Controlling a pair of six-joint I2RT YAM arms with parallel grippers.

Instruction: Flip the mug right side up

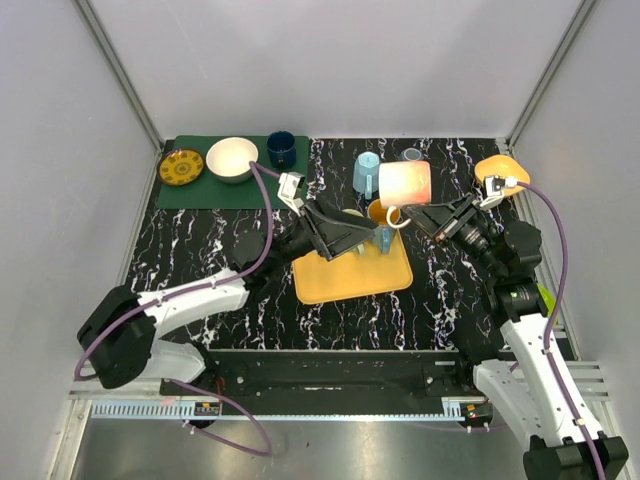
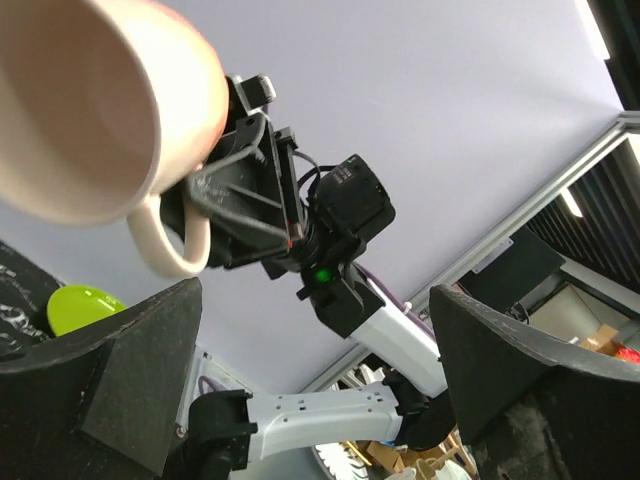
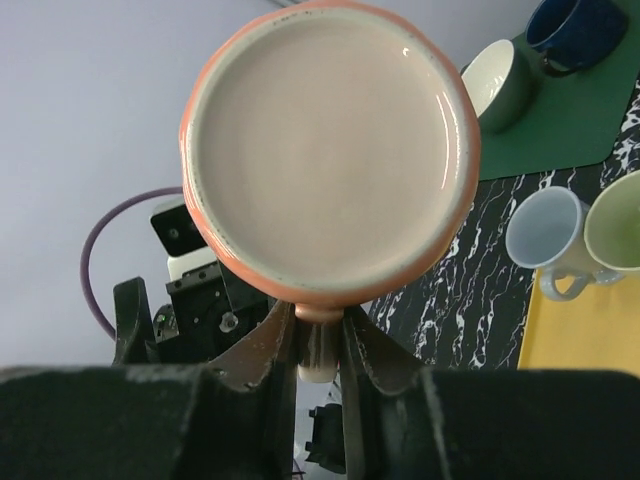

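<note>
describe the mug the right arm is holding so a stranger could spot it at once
Find the yellow tray in the middle of the black marble table. Just beyond its far right corner, the right gripper holds the peach mug by its handle. Unlike the light blue cup beside it, it is lifted off the table.

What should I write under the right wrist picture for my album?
Right gripper pinching the orange mug by its handle, with the marbled table behind.
</note>
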